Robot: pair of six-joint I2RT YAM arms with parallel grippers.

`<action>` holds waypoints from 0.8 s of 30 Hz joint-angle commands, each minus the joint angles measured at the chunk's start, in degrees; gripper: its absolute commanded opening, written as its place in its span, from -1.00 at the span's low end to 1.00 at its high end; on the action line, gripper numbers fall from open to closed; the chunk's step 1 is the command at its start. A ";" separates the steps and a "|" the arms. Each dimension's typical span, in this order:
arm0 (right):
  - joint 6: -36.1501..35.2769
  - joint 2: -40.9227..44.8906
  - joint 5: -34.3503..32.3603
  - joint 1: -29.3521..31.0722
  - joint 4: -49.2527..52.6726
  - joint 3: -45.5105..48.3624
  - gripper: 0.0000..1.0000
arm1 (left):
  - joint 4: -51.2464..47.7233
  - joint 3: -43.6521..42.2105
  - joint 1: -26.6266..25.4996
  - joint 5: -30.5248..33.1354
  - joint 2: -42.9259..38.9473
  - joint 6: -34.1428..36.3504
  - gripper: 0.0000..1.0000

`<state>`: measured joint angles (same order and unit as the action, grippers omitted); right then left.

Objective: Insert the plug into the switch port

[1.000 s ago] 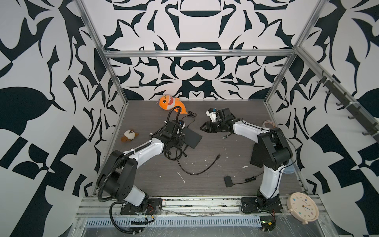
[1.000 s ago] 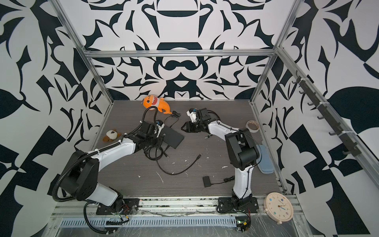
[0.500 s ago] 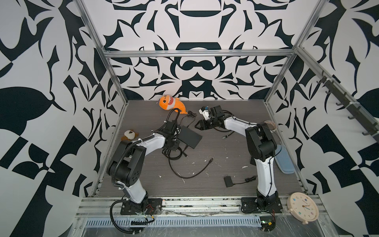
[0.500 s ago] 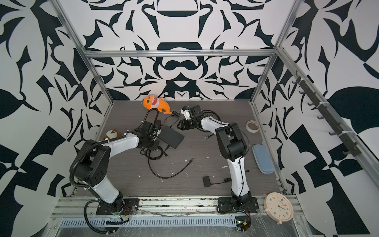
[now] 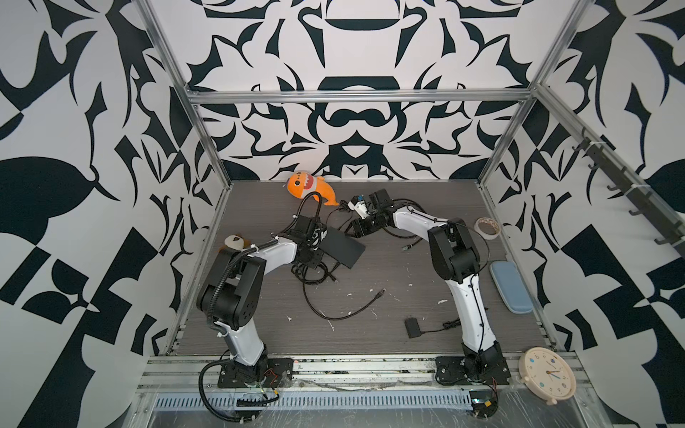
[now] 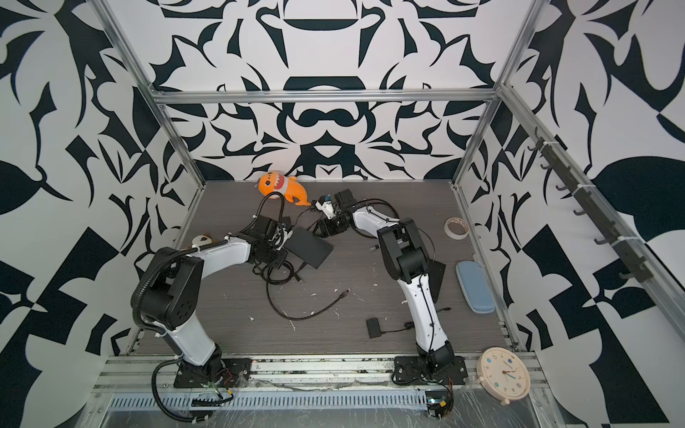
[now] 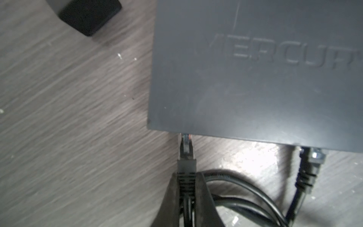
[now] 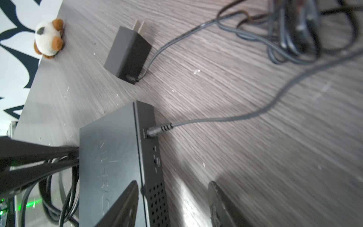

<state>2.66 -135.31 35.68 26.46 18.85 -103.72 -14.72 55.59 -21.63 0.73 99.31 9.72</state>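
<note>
The black switch [image 5: 341, 248] [image 6: 309, 248] lies flat on the table, seen close in both wrist views [image 7: 255, 78] [image 8: 110, 167]. My left gripper [image 7: 186, 175] [image 5: 313, 259] is shut on the ribbed boot of the black plug [image 7: 185, 149]. The plug's clear tip meets the switch's port edge; how deep it sits is hidden. My right gripper [image 8: 173, 183] [image 5: 361, 231] stands open at the switch's far end, one finger above its top and the other off its vented side. A power cable [image 8: 157, 130] is plugged into that side.
Coiled black cables [image 5: 315, 274] lie by the left gripper, and a loose cable end [image 5: 380, 293] lies mid-table. Also present are a power adapter [image 5: 412, 327], an orange plush [image 5: 309, 187], a small plush [image 5: 235, 241], a tape roll [image 5: 487, 228], a blue case [image 5: 509, 287] and a clock [image 5: 546, 378].
The right gripper has moved left to the switch's end and its jaws have widened. The left arm's elbow has swung in while its gripper stayed shut at the switch.
</note>
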 commanded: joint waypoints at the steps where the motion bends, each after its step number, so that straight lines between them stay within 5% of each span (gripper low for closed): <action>1: -2.57 -0.42 3.11 0.41 3.56 -2.94 0.19 | 3.63 -2.04 1.15 -2.91 -2.66 2.90 -1.00; 12: -4.54 -3.54 6.71 0.37 7.05 -7.17 0.19 | -0.91 2.54 1.59 -8.37 -0.20 6.45 -1.00; 24: -9.97 -5.41 10.19 0.35 13.47 -9.71 0.20 | -0.66 5.93 -3.65 -5.52 -0.66 3.14 -1.00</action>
<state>-4.43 -140.46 44.21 26.46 27.42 -112.25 -15.51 59.75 -23.86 -4.49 98.70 14.48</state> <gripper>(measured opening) 0.600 0.128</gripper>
